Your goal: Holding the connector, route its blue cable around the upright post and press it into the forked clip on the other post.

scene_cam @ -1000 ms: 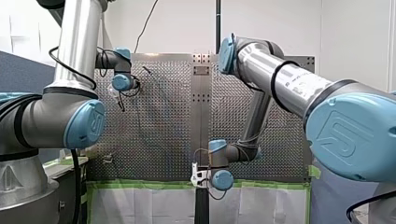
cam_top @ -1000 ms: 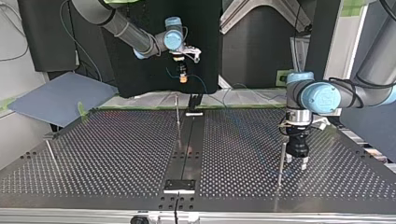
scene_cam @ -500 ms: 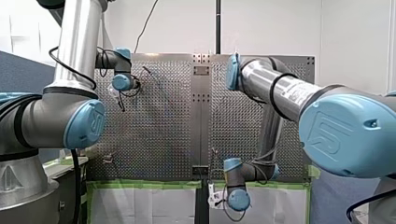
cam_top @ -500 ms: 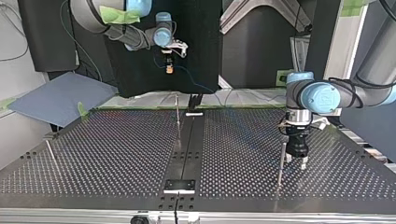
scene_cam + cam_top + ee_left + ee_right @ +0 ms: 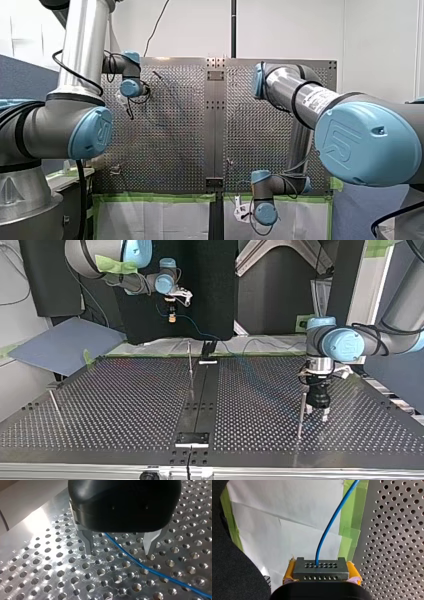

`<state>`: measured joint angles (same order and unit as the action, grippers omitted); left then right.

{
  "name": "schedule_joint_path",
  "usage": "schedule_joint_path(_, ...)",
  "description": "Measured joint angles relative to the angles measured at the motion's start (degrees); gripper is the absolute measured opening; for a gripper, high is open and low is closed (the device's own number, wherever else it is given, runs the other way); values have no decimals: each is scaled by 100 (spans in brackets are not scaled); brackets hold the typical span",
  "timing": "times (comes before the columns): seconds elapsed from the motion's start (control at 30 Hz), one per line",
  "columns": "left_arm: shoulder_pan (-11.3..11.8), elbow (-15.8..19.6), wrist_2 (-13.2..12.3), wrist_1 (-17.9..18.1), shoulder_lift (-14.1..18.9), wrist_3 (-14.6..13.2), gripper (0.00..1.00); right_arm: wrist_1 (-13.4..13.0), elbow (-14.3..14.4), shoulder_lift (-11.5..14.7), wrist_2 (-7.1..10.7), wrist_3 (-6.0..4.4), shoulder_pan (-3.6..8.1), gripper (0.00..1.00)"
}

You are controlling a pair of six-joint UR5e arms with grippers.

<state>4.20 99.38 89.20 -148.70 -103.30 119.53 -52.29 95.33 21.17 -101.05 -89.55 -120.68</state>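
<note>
My right gripper (image 5: 321, 569) is pinching the connector (image 5: 319, 573) between its yellow pads (image 5: 290, 570), one pad pressing on each end of the grey block. The blue cable (image 5: 329, 527) is leaving the block's face and rising ahead of the gripper, over white paper (image 5: 287, 510) and green tape (image 5: 352, 530), towards the edge of the table (image 5: 125, 405).

In the top view this gripper is hanging in the upper left of the frame, out beyond the table's far edge. The cable is sagging from it down and rightward across the upper middle. It is passing beyond a thin post (image 5: 190, 360) that stands at the upper centre, apparently without touching it.

My left gripper (image 5: 118, 551) is standing with its fingers spread and its tips down at the table. The cable is lying between them, gripped by neither. In the top view it is sitting at the right middle of the frame, just beside a second post (image 5: 301, 415).

By my reading, only the grasp is done. The cable is looping round no post yet, so both the wrapping and the pressing into the clip are still to come (which post carries the fork is too small to tell).
</note>
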Motion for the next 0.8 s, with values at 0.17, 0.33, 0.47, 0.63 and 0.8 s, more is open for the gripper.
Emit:
schedule_joint_path(0.17, 0, 0, 23, -21, 0, 0, 100, -72, 0, -9, 73, 51, -25, 0)
schedule_joint_path(0.33, 0, 0, 54, -56, 0, -12, 100, -97, 0, -25, 110, 86, -37, 0)
schedule_joint_path(0.47, 0, 0, 64, -84, 0, -16, 100, -68, 2, -27, 100, 188, -23, 0)
schedule_joint_path(0.63, 0, 0, 95, -112, 0, -18, 100, 21, 46, 51, 98, 277, -4, 0)
schedule_joint_path(0.8, 0, 0, 131, -131, 0, -18, 100, -106, 243, 277, 109, 287, 22, 0)
